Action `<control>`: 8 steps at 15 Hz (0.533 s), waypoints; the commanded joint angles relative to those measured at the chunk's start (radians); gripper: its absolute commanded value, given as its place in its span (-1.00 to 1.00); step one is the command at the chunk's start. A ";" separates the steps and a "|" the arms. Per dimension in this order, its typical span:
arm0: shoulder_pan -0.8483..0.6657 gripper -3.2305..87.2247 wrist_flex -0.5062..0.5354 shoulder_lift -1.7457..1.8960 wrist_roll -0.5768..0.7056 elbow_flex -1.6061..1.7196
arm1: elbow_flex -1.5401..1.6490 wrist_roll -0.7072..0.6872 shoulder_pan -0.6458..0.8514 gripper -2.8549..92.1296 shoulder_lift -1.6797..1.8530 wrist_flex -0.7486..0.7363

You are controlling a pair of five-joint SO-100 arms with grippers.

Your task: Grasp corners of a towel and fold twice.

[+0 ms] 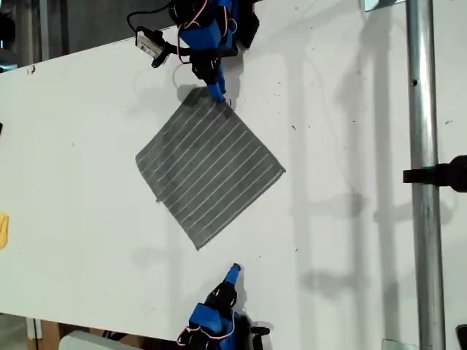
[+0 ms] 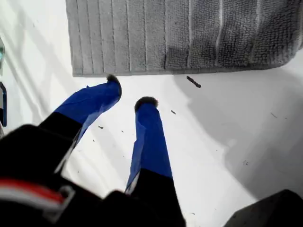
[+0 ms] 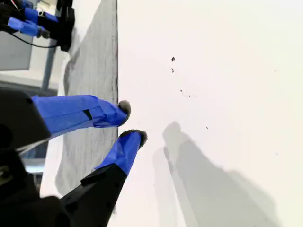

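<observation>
Towel (image 1: 208, 166) flat btwn both tools, untouched

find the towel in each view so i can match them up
Exterior view: the towel lies as a diamond mid-table, between the two arms.
First wrist view: the towel lies just beyond my first hand.
Second wrist view: the towel is a strip behind my second hand.
Shared landmark: the white table.
</observation>
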 commanded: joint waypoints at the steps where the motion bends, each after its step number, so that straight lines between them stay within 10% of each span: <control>1: -0.046 -0.77 0.002 0.005 -0.354 0.006 | -0.008 -0.017 0.002 -0.68 -0.003 0.014; 4: 0.005 -0.74 -0.005 0.005 -1.054 0.006 | -0.023 -0.014 0.028 -0.68 -0.003 -0.011; 6: -0.014 -0.66 0.003 0.005 -0.979 0.006 | -0.046 -0.014 0.032 -0.68 0.005 -0.064; 7: -0.051 -0.66 0.003 0.005 -0.736 0.006 | -0.052 -0.054 0.034 -0.68 0.005 -0.086; 8: -0.081 -0.56 0.003 0.005 -0.825 0.006 | -0.055 -0.129 0.034 -0.69 0.005 -0.110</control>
